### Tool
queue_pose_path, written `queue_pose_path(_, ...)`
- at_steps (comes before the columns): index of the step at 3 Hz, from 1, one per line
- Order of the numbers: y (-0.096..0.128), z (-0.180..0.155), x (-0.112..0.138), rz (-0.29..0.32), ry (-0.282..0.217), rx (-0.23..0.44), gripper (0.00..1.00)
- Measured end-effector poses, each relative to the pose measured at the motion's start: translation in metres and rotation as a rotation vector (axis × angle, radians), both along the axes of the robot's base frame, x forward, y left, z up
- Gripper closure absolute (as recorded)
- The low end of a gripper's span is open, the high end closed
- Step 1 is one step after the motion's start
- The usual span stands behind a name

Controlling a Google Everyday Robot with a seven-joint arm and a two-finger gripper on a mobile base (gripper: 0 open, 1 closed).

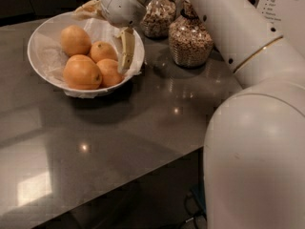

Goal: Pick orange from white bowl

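Note:
The white bowl (38, 37) with crinkled paper lining stands at the back left of the dark counter. Several oranges lie in it: one at the back (75, 39), a smaller one in the middle (102, 50), a big one in front (82, 73) and one at the front right (110, 71). My gripper (108, 28) hangs over the bowl's back right part, open and empty. One pale finger (126, 49) points down just right of the middle and front-right oranges. The other finger (89, 7) is over the back rim.
Two glass jars of cereal (190, 42) (158, 15) stand right of the bowl, close behind my arm. My arm's large white links (252, 128) fill the right side. A printed card (286, 4) stands at the back right. The counter's front edge runs diagonally across the bottom.

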State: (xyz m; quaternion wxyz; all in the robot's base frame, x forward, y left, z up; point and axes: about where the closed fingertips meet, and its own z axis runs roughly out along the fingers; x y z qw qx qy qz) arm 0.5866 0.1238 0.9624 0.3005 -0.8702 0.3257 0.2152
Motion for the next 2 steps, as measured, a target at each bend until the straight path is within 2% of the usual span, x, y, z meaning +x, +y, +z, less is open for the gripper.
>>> queue_pose_path(2, 0.0081, -0.0001, 0.0017, 0.004, 0.006, 0.025, 0.00)
